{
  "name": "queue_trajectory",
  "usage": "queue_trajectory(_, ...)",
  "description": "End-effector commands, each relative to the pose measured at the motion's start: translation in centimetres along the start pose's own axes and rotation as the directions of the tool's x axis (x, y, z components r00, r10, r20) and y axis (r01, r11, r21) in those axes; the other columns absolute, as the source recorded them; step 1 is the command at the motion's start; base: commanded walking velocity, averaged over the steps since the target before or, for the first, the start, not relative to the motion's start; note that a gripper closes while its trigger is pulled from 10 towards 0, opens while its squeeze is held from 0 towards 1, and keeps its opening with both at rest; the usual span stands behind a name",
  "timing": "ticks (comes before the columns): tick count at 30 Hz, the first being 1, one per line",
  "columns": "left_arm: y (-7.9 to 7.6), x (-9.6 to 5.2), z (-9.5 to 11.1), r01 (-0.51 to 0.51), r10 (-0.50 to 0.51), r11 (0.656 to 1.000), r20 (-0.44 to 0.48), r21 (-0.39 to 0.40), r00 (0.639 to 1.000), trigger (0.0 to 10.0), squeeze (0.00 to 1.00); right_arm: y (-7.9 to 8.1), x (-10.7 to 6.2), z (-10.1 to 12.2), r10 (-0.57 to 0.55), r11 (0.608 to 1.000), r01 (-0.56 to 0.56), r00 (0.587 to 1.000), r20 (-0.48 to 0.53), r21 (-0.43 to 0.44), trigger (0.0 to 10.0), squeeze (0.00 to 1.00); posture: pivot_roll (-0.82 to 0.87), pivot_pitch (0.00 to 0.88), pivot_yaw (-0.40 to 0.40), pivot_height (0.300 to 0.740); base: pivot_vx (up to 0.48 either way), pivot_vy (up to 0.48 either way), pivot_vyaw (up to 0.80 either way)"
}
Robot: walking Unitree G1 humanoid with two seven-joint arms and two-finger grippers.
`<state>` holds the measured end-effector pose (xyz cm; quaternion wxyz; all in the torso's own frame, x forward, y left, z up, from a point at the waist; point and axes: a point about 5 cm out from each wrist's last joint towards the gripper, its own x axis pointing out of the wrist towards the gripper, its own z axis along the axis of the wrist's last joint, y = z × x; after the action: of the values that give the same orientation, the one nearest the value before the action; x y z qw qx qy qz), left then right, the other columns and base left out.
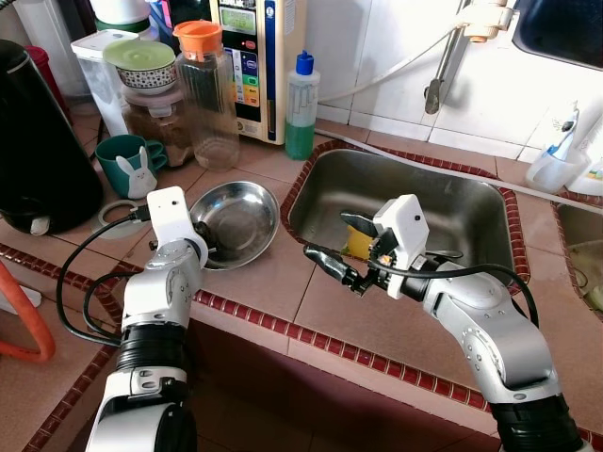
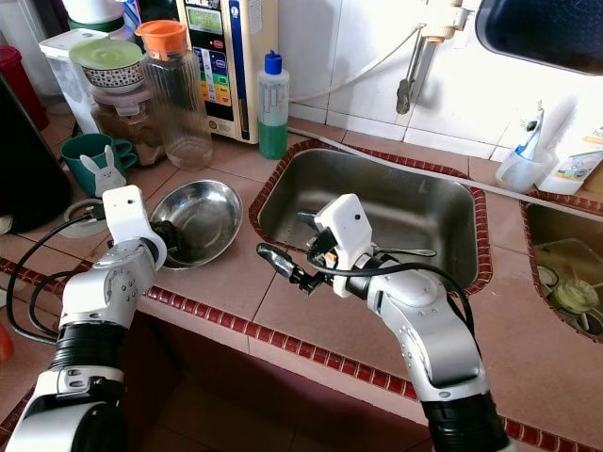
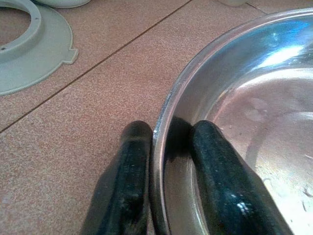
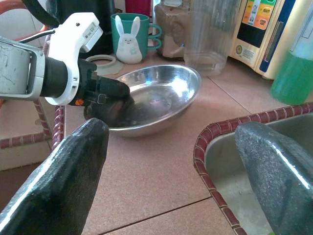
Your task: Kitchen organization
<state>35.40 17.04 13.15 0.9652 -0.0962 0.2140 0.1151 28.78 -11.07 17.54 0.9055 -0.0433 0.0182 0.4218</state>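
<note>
Now | left gripper (image 3: 168,147) jaws pinch steel bowl (image 1: 240,218) rim | right gripper (image 1: 341,247) jaws wide

Head stereo pair looks forward-down at counter (image 1: 283,273) and sink (image 1: 471,212). Left wrist camera sits tight on bowl (image 3: 234,122) rim. Right wrist camera faces that bowl across the counter.

I see a shiny polished metal bowl (image 1: 236,221), a duller brushed steel sink (image 1: 415,202), and matt speckled countertop tiles (image 1: 273,278).
</note>
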Motion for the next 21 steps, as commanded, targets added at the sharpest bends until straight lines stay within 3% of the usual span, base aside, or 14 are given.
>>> queue_trajectory(1,-0.2,0.0,-0.1,-0.001,0.001,1.000,-0.020,-0.001,1.000,0.0,0.00,-0.3,0.1,0.2,-0.013,1.000,0.012,1.000,-0.003,-0.015,10.0,0.00,0.17,0.000,0.004,0.740,0.000,0.000,0.00)
queue_trajectory(10,0.5,-0.1,1.1,-0.045,0.047,0.999,0.086,-0.031,0.995,0.0,0.00,-0.4,0.1,0.1,-0.025,1.000,0.025,1.000,0.000,-0.013,10.0,0.00,0.17,0.000,-0.002,0.740,0.000,0.000,0.00)
queue_trajectory(21,-0.1,-0.5,2.3,0.014,0.005,0.996,0.225,-0.085,0.974,0.0,0.00,-0.9,0.3,0.3,-0.051,0.999,0.051,0.999,0.010,-0.009,10.0,0.00,0.17,0.000,-0.009,0.740,0.000,0.000,0.00)
